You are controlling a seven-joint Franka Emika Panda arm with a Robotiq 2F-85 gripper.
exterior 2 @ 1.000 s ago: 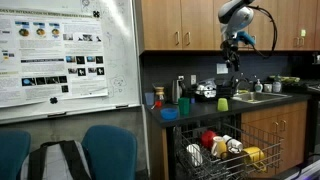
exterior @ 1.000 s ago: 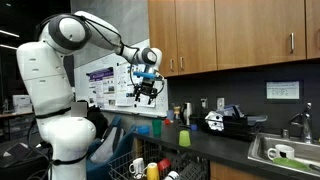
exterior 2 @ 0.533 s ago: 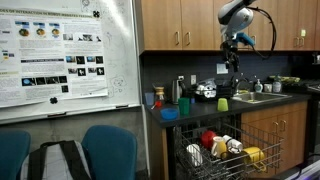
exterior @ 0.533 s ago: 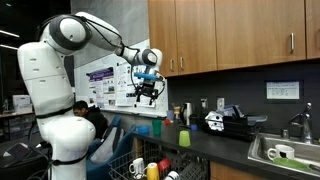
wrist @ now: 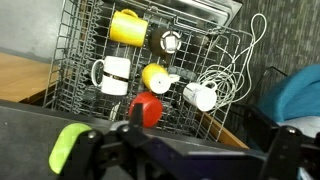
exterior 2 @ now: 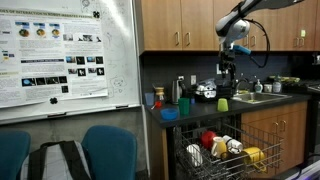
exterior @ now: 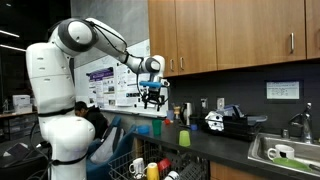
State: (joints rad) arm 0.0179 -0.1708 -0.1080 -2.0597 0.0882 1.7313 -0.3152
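Observation:
My gripper [exterior: 153, 99] [exterior 2: 228, 84] hangs in the air beside the wooden cabinets, above the dark counter; it also shows in the other exterior view. In the wrist view its two dark fingers stand wide apart [wrist: 195, 160] with nothing between them. It is open and empty. Below it the wrist view looks down on a wire dish rack [wrist: 80, 40] holding a yellow mug [wrist: 126, 26], a white mug [wrist: 113, 75], a red cup [wrist: 147, 108] and another white mug [wrist: 199, 96]. A green cup [wrist: 68, 146] stands on the counter near the left finger.
The green cup [exterior: 184, 137] [exterior 2: 222, 103] stands near the counter edge. The pulled-out rack [exterior 2: 188, 158] sits below the counter. A sink [exterior: 283, 153] with dishes is at one end. Wooden cabinets [exterior: 220, 35] hang overhead. A whiteboard with posters [exterior 2: 60, 55] and blue chairs [exterior 2: 108, 150] stand beside the counter.
My arm has swung over and the gripper has come lower, nearer the counter. The objects have not moved.

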